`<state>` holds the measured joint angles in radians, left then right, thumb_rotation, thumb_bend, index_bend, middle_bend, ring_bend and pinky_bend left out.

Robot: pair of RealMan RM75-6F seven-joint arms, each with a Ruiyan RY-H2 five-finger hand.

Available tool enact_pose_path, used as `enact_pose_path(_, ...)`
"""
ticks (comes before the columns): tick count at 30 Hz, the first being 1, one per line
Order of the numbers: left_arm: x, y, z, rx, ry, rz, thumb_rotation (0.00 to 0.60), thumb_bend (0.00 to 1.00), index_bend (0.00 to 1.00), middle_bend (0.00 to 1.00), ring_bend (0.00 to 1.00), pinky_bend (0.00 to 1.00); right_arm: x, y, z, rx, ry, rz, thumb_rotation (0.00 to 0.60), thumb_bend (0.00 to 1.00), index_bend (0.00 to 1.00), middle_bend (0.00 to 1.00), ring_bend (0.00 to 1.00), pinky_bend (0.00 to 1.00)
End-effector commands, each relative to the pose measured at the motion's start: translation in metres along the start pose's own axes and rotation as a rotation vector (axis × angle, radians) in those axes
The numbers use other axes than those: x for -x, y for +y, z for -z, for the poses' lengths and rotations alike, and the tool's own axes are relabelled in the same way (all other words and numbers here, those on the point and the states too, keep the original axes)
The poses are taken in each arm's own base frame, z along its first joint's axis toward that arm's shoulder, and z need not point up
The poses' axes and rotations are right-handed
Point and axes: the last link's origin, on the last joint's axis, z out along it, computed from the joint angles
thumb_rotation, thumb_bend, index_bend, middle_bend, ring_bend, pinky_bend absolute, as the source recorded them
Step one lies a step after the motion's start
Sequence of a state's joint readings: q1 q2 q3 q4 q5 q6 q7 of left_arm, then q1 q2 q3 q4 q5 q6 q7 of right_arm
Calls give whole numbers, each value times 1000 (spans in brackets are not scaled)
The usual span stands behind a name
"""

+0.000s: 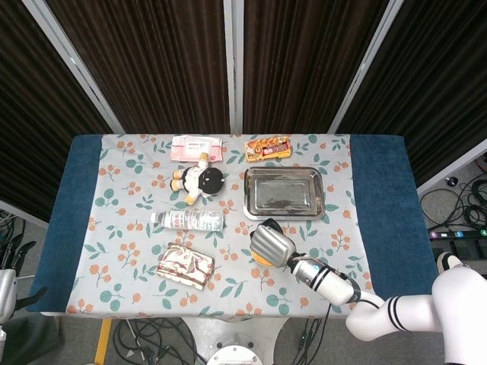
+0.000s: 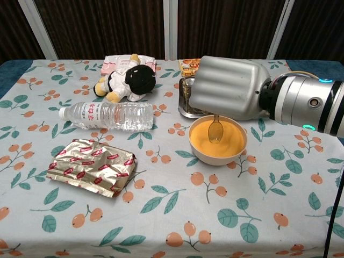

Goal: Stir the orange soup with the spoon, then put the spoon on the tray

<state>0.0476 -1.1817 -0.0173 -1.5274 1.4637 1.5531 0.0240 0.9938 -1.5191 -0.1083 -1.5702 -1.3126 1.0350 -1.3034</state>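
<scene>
The right hand point(image 2: 228, 88) hangs directly above the bowl point(image 2: 218, 141) of orange soup point(image 2: 226, 137), back of the hand toward the chest camera. The spoon point(image 2: 215, 128) hangs below it, so the hand evidently holds the handle; the fingers themselves are hidden behind the hand's casing, and how they close on it cannot be told.

The spoon's long axis runs near vertical, handle up into the hand, bowl end down. The bowl end sits at or just over the soup surface; contact cannot be confirmed.

The tray point(image 1: 283, 191) lies on the desk just beyond the bowl, on its far side from the robot.

Judgement: stirring is in hand; the transfer will carry the spoon away from the robot.

The left hand is visible only in the head view, at its lower-left edge.
</scene>
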Motion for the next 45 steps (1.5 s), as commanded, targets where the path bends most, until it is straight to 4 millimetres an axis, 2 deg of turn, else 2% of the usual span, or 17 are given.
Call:
enact_pose_path(1,0,-1,0,-3,2,0,600,58,217,142,117,134,4,-6,-4,13,-16,28,600,440,850,999,981,1000)
enact_pose_path(5,0,-1,1,-4,2,1,600,58,217,142,117,134,10,-7,-8,31,-24,72,600,440,862,999,981,1000)
enact_pose_path(12,0,-2,2,-3,5,5,600,58,217,142,117,134,15,3,-14,98,-23,105,600,440,874,999,981,1000)
enact_pose_path(19,0,-2,2,-4,6,6,600,58,217,142,117,134,1,7,-4,103,31,73,600,440,877,999,982,1000)
enact_pose_path(26,1,-3,1,-4,5,7,600,58,217,142,117,134,-10,-9,7,28,60,54,600,440,878,1000,984,1000)
enact_pose_path(36,2,-3,2,-8,1,10,600,58,217,142,117,134,6,-19,-6,17,3,141,600,440,878,1000,984,1000)
enact_pose_path(40,2,-4,2,-8,3,9,600,57,217,142,117,134,10,-13,-13,80,-1,164,600,440,878,1000,984,985)
enact_pose_path(45,1,-5,2,-10,6,8,600,58,217,142,117,134,7,-5,-11,147,22,145,600,440,879,1000,984,979)
